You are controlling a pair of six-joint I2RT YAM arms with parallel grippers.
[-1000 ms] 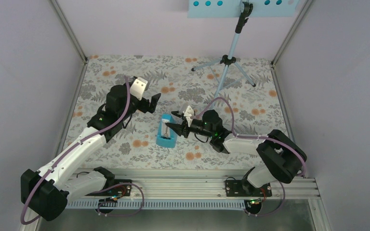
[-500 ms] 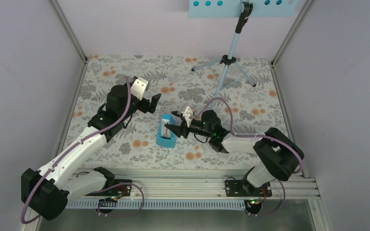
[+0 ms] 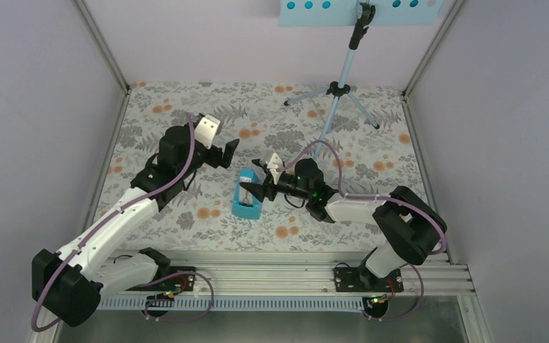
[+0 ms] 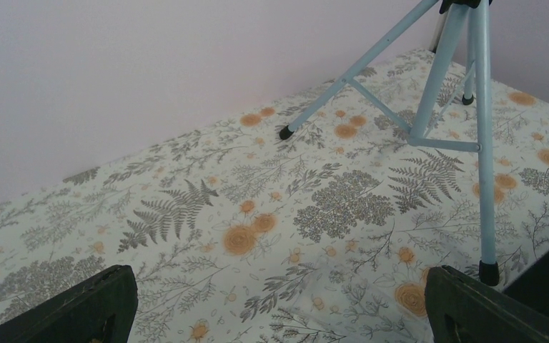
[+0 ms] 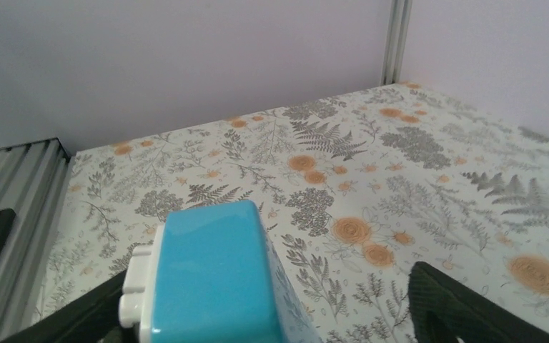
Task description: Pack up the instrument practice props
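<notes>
The small light blue metronome [image 3: 246, 201] stands on the flowered table mat. My right gripper [image 3: 250, 176] is open at its right side. In the right wrist view the metronome [image 5: 211, 268] sits between the spread fingers [image 5: 457, 304], close to the left one, not clamped. My left gripper [image 3: 227, 151] is open and empty, just up and left of the metronome; in its wrist view [image 4: 279, 318] only mat lies between the fingers [image 4: 64, 309]. The light blue tripod music stand [image 3: 337, 89] stands at the back right; its legs show in the left wrist view [image 4: 472, 128]. Its perforated desk [image 3: 314, 11] is cut by the top edge. No sheet-music pages show.
Grey walls with metal corner posts [image 3: 104, 43] close in the mat on three sides. An aluminium rail [image 3: 279, 275] carrying both arm bases runs along the near edge. The tripod's near foot [image 4: 487, 273] shows beside my left gripper's right finger in its wrist view.
My right gripper has moved a little left and forward, so its fingers now reach further along the metronome. The left arm has barely moved.
</notes>
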